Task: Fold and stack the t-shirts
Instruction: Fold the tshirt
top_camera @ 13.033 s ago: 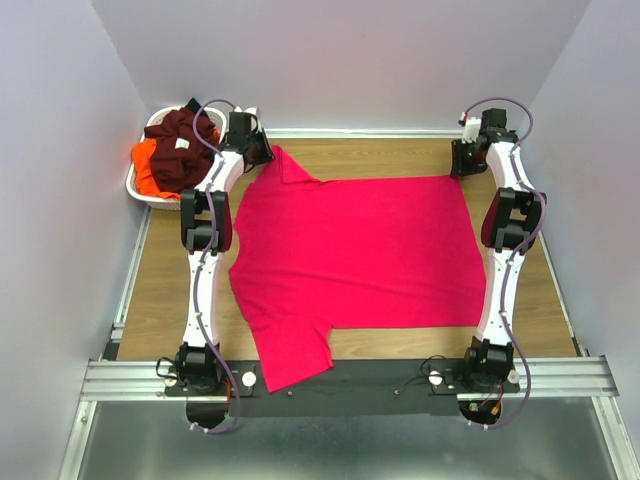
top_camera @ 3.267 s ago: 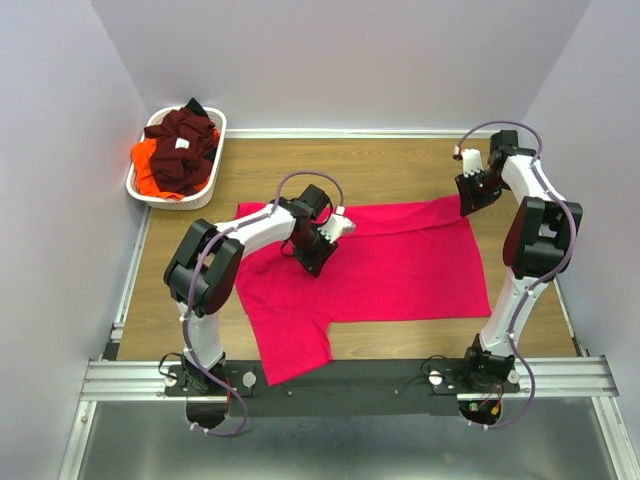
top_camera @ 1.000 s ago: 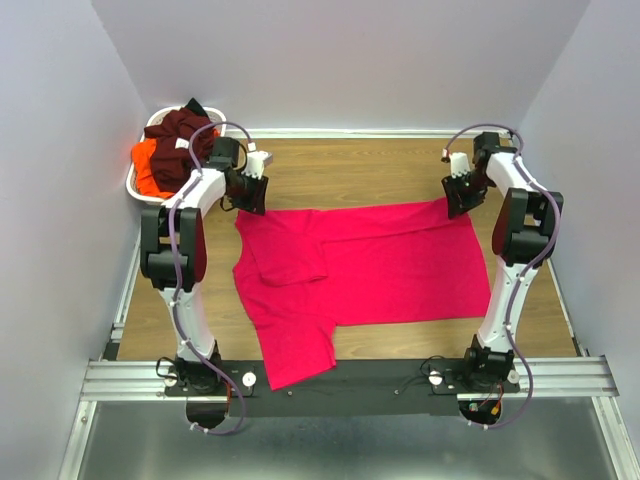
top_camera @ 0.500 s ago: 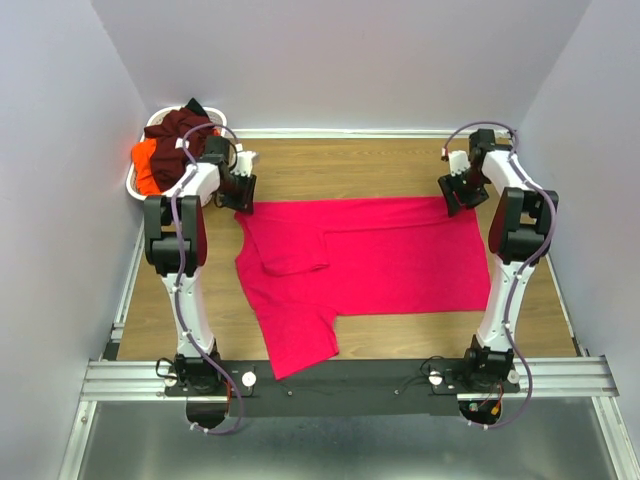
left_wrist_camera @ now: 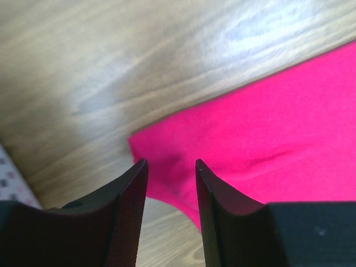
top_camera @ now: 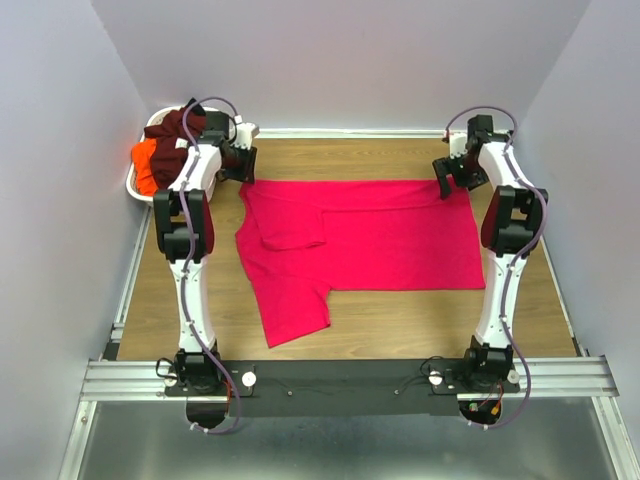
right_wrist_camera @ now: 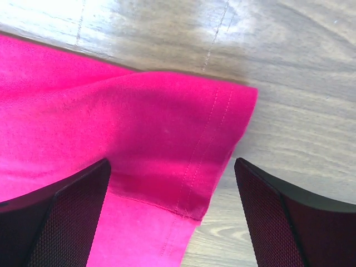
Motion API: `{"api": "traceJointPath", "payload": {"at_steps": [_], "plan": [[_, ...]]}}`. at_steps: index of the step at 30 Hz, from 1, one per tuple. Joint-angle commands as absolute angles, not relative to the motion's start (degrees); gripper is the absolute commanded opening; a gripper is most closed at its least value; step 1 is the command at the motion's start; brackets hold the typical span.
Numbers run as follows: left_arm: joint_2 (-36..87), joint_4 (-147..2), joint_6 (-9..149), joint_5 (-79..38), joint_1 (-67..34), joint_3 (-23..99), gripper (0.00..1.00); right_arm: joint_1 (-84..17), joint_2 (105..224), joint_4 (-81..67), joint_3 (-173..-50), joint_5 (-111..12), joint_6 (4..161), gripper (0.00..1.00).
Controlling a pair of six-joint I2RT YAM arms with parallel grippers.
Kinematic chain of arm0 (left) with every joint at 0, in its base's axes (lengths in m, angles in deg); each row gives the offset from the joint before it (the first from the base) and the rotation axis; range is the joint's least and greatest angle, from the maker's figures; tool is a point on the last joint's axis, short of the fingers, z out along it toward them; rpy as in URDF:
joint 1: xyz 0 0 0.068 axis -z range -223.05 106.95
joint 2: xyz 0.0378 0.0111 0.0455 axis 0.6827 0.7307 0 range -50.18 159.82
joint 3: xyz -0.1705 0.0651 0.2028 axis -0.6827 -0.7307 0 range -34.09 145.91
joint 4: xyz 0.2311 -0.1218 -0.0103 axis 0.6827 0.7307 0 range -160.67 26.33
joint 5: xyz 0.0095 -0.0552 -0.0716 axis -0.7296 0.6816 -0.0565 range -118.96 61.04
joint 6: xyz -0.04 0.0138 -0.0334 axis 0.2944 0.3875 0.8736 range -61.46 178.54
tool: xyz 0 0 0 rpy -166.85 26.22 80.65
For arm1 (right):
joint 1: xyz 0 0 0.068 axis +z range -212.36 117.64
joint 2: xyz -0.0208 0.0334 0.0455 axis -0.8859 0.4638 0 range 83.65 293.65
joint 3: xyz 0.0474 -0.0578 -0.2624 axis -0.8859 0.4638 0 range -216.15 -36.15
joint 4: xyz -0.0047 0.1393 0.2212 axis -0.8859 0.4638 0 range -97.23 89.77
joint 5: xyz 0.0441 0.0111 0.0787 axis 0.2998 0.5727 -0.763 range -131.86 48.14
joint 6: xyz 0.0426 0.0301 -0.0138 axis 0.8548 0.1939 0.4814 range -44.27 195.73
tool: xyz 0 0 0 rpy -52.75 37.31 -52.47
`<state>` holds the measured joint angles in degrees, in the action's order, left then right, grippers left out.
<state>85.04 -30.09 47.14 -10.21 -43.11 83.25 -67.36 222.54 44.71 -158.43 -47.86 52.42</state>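
Observation:
The bright pinkish-red t-shirt point(top_camera: 380, 235) lies flat on the wooden table, its far sleeve folded in over the body and the near sleeve point(top_camera: 295, 310) sticking out. My left gripper point(top_camera: 243, 165) hovers at the shirt's far left corner point(left_wrist_camera: 167, 144). Its jaws point(left_wrist_camera: 169, 164) stand a little apart, with cloth and bare wood showing between them and nothing pinched. My right gripper point(top_camera: 447, 178) is over the far right corner, where a doubled hem point(right_wrist_camera: 211, 161) lies flat. Here the jaws point(right_wrist_camera: 171, 162) are wide open, straddling the hem.
A white oval basket point(top_camera: 135, 190) sits at the far left corner with a dark maroon tee point(top_camera: 170, 125) and an orange one point(top_camera: 143, 165) piled inside, right beside my left arm. Walls close in the table on three sides.
The shirt has slid toward the far edge and its far hem now lies straight. The right jaws opened wide and let go of the corner. Both wrists moved slightly toward the near edge.

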Motion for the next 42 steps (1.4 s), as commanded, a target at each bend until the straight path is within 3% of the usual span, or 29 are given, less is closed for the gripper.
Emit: {"api": "traceJointPath", "payload": {"at_steps": [1,3,7,12,14,20,27,35,42], "plan": [[78.2,-29.7,46.0,-5.2,-44.0,84.3,0.53,-67.6,218.9,43.8,-159.9,-50.2,53.6,1.0],[73.3,-30.6,45.5,-3.5,-44.0,83.0,0.6,-67.6,215.2,43.9,-157.5,-52.7,53.1,1.0],[63.1,-35.5,44.1,-0.9,-44.0,74.0,0.98,-67.6,204.9,43.7,-152.0,-53.6,50.9,1.0],[46.4,-43.5,41.4,-0.7,-44.2,59.3,0.98,-67.7,197.5,44.2,-144.7,-51.8,48.2,1.0],[41.5,-44.7,41.0,-0.7,-44.1,54.1,0.98,-67.7,196.2,44.5,-141.7,-51.0,48.2,0.95],[37.3,-39.4,35.1,-0.7,-44.1,48.4,0.98,-67.7,194.9,45.2,-139.9,-53.9,53.3,0.84],[35.3,-38.7,33.6,-0.6,-44.1,44.9,0.98,-67.7,208.7,45.1,-153.3,-55.4,60.8,0.48],[31.5,-41.7,33.7,-4.2,-44.2,37.6,0.99,-67.7,218.8,45.1,-161.8,-51.0,62.2,0.42],[31.7,-42.7,33.7,-5.5,-44.2,35.3,0.98,-67.8,216.6,44.7,-155.0,-47.5,59.2,0.41]]}}
